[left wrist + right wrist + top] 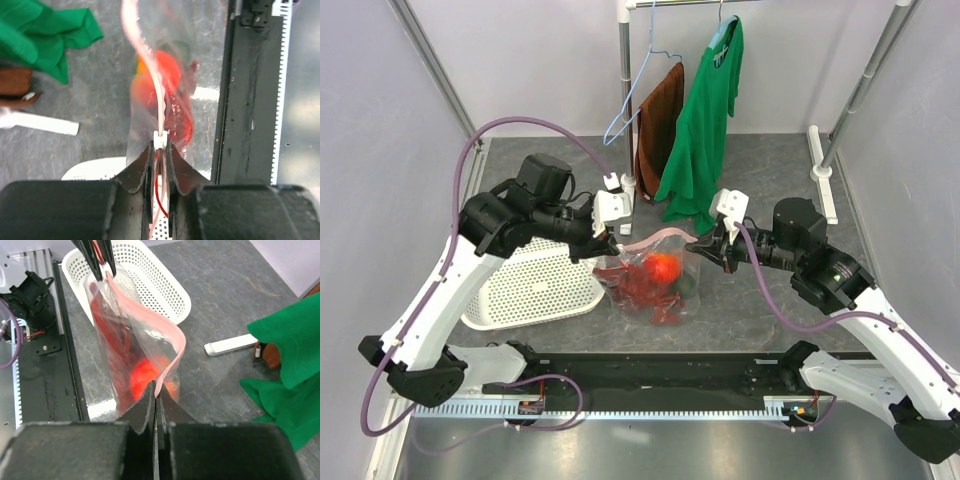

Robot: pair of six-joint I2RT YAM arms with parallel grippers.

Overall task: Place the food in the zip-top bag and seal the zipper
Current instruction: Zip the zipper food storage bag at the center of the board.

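Observation:
The clear zip-top bag point(655, 280) hangs upright between my two grippers, just right of the basket. Inside it show the red lobster point(642, 287), a red tomato point(663, 266) and a dark green piece point(687, 285); the grapes cannot be made out. My left gripper point(610, 243) is shut on the left end of the pink zipper strip point(159, 95), at its small white slider point(159, 139). My right gripper point(705, 246) is shut on the strip's right end point(172, 347). The strip bows between them point(658, 235).
A white perforated basket point(535, 285) sits left of the bag. A green shirt point(705, 120) and a brown cloth point(658, 125) hang on a rack at the back. A black rail point(660, 375) runs along the near edge.

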